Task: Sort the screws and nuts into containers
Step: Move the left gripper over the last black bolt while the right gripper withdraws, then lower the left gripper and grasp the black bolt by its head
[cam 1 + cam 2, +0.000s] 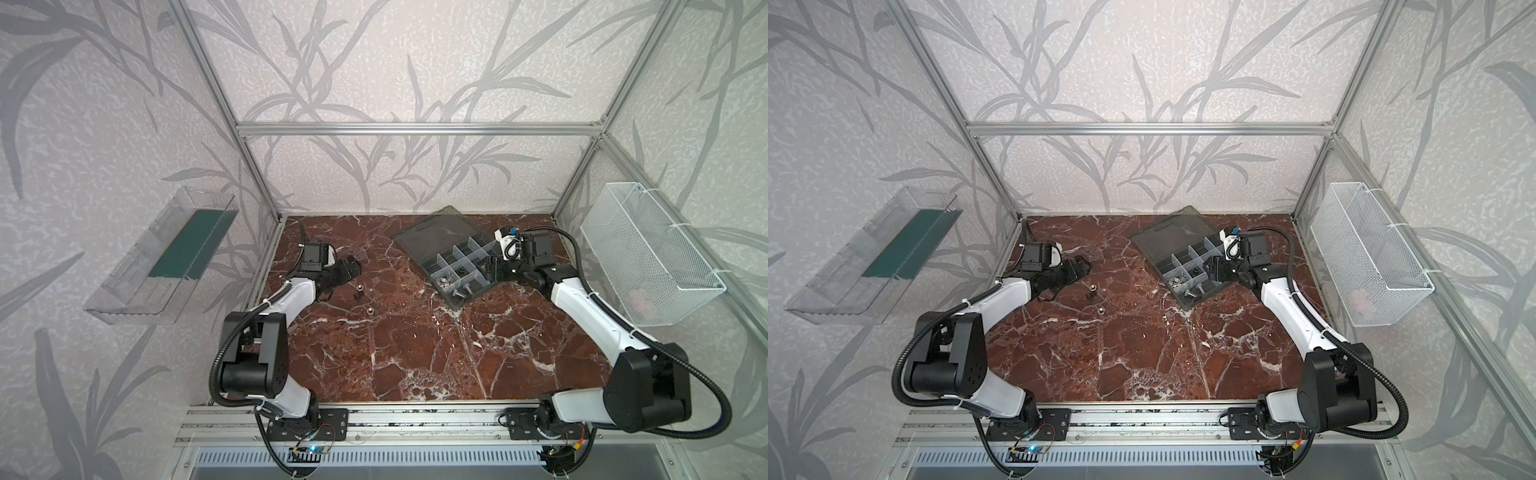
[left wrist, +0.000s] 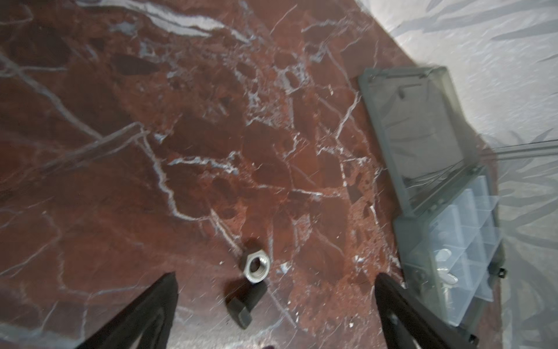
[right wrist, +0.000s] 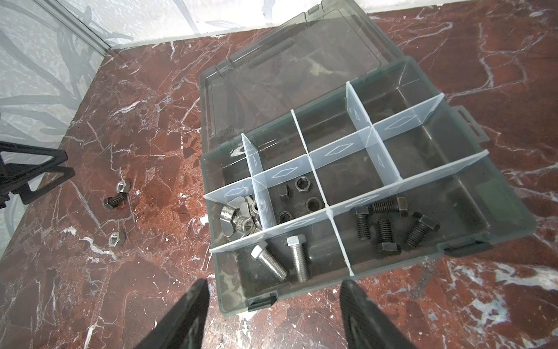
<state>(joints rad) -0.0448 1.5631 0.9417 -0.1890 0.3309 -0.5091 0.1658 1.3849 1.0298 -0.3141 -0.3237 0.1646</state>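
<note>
- Up front, nearest the robot's base, a lone silver nut (image 1: 369, 311) lay unsorted on the marble table (image 1: 415, 353), at about 5 o'clock of the left gripper in both top views.
- Just beyond it, a black screw (image 2: 246, 305) and a second silver nut (image 2: 256, 267) lay almost touching, also loose on the table. By this showing, three pieces were left to sort.
- Above that pair hung the left gripper (image 2: 275, 274), its jaws spread wide and holding nothing. Screw and nut lay close ahead of its fingertips, at roughly 5 o'clock in a top view, near but untouched.
- Across the table, at about 3 o'clock of the loose pieces, the organiser box (image 3: 510, 208) stood open with most of the job apparently done.
- Two silver screws (image 3: 297, 260) shared one of the compartments (image 3: 341, 178), and a handful of black screws (image 3: 385, 234) lay in the next.
- Behind them sat four dark nuts (image 3: 312, 205), with silvery winged nuts (image 3: 238, 219) alongside. The farther sections looked empty.
- Beside the box, the right gripper (image 3: 274, 281) was poised with its jaws partly apart and nothing between them, the box at about 9 o'clock of it.
- Farthest back, the lid (image 3: 290, 69) lay flat open towards the rear wall.
</note>
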